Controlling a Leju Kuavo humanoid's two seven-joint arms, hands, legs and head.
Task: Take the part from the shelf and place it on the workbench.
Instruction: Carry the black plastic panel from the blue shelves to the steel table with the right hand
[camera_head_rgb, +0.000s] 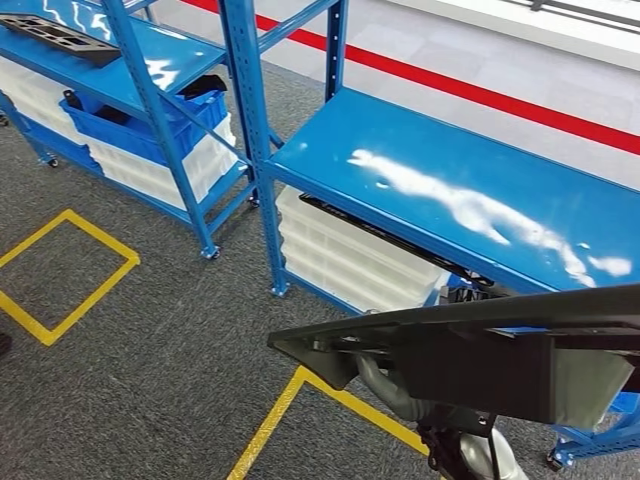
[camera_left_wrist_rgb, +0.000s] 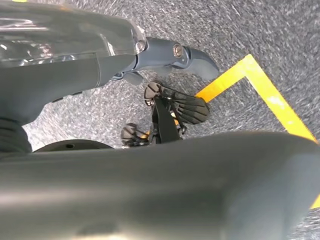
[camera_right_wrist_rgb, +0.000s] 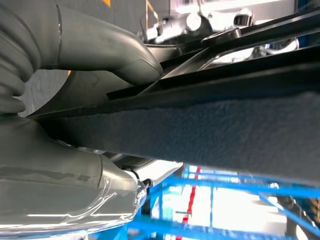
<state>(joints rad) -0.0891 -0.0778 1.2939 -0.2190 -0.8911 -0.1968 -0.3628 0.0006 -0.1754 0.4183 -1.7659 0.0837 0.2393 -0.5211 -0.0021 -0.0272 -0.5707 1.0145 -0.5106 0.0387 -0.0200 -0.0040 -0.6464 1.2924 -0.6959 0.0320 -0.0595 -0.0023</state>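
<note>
Part (camera_head_rgb: 483, 345), a long flat black panel with a pointed end, sits level in the air in front of the near blue shelf (camera_head_rgb: 468, 190), clear of it and above the grey carpet (camera_head_rgb: 166, 350). In the right wrist view the right hand (camera_right_wrist_rgb: 94, 100) grips the part's (camera_right_wrist_rgb: 226, 125) edge, the thick thumb lying over one face and the grey palm cover pressed against the other. In the left wrist view the left hand's own thumb shows as a broad grey-green blurred surface close to the camera; one finger (camera_left_wrist_rgb: 181, 55) reaches out straight over the carpet, and whether this hand clamps the panel cannot be told. A yellow tape line (camera_head_rgb: 302, 410) runs across the carpet under the part's pointed end. Below the shelf's top board stands a stack of white crates (camera_head_rgb: 347, 260). Beyond the shelf a red stripe (camera_head_rgb: 483, 95) crosses the pale floor. To the left of the shelf stands a second blue rack (camera_head_rgb: 136, 60) carrying another black panel (camera_head_rgb: 56, 38), a blue bin (camera_head_rgb: 151, 125) and more white crates below.
</note>
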